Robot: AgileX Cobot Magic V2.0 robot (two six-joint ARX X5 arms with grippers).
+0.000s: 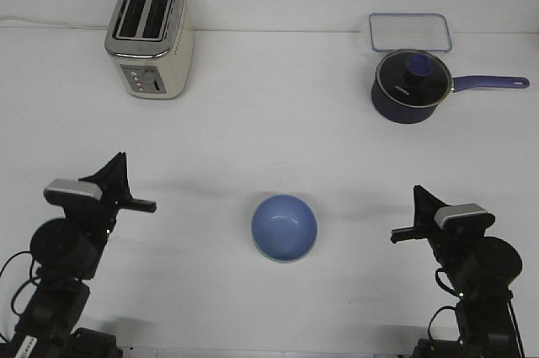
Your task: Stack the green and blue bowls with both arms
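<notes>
The blue bowl (284, 227) sits upright on the table (278, 122), between my 2 arms and apart from both; a pale rim shows under its near edge, but I cannot tell whether that is the green bowl. My left gripper (145, 205) and right gripper (401, 234) point forward, holding nothing; whether their jaws are parted, I cannot tell.
</notes>
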